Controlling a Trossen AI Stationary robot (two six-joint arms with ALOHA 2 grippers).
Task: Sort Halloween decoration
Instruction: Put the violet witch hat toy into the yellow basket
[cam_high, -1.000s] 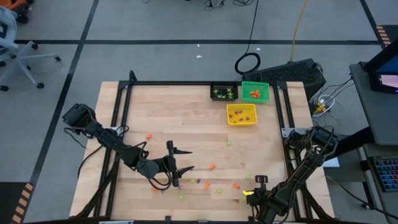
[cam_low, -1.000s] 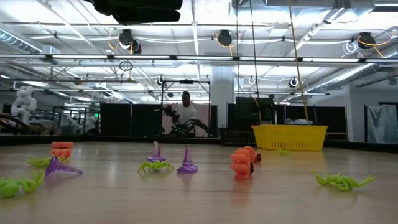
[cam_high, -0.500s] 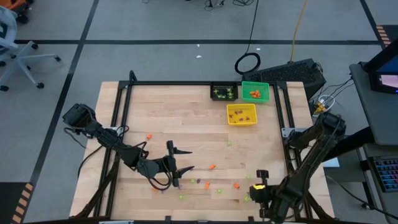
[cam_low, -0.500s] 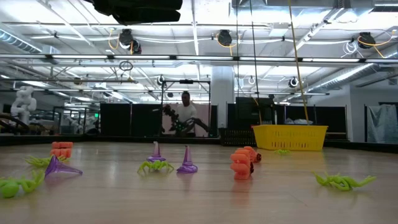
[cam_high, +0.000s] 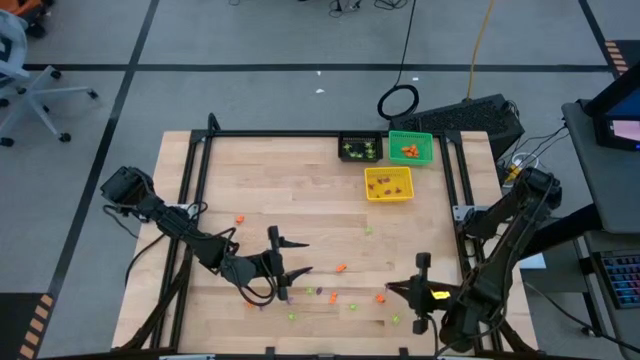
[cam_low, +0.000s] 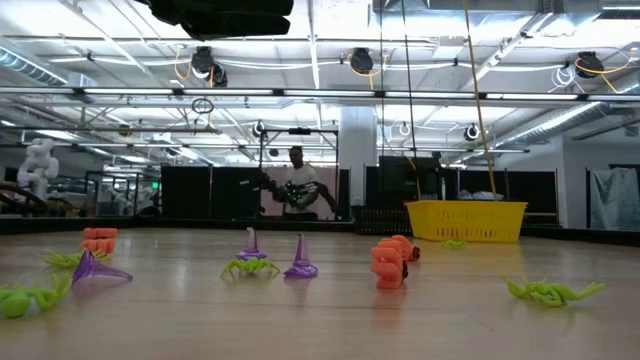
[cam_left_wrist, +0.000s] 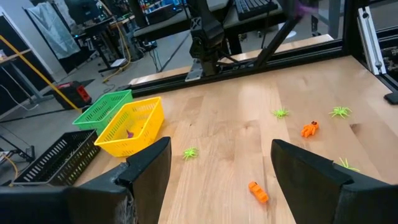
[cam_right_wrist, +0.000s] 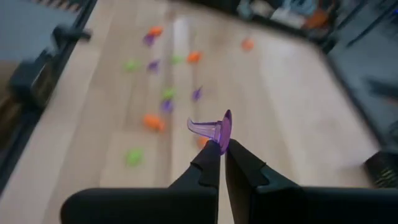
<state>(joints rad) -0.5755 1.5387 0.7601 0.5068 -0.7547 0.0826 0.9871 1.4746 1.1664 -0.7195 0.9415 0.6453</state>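
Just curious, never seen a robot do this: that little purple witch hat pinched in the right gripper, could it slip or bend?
The purple hat is probably light and fairly stiff: it juts sideways from the right gripper without drooping. Pinched only at its thin brim, it might twist or slip.

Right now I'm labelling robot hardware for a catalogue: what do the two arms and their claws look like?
Both arms are dark, nearly black, built of slim jointed links. The left claw has two long tapered fingers, blocky and matte black in its wrist view. The right claw ends in narrow pointed black tips; a small yellow-lit spot shows near its wrist. Dark cables loop beside the left arm.
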